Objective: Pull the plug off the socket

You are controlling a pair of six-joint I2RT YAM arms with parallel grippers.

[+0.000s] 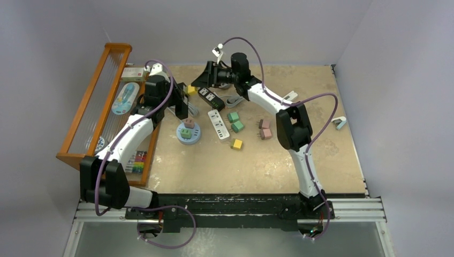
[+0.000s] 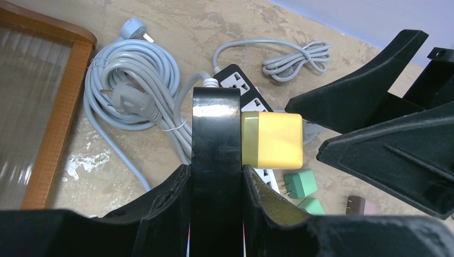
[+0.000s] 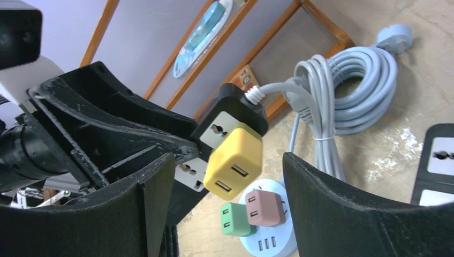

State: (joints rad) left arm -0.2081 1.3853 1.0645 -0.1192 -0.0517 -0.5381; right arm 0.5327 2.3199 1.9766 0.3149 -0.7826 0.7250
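Note:
My left gripper (image 2: 216,182) is shut on a black socket strip (image 2: 216,123), which it holds on edge above the table. A yellow cube plug (image 2: 273,140) sticks out of the strip's face to the right. In the right wrist view the yellow plug (image 3: 233,160) sits in the black socket (image 3: 230,115). My right gripper (image 3: 227,179) is open, one finger on each side of the plug with a gap on both sides. From above, the left gripper (image 1: 181,101), the plug (image 1: 190,90) and the right gripper (image 1: 199,81) meet at the table's back left.
A round white socket (image 1: 188,134) carries a green and a pink plug. A white strip (image 1: 219,124), a second black strip (image 1: 211,98) and loose green, pink and yellow plugs lie mid-table. A coiled grey cable (image 2: 134,85) lies by the wooden rack (image 1: 101,101) on the left.

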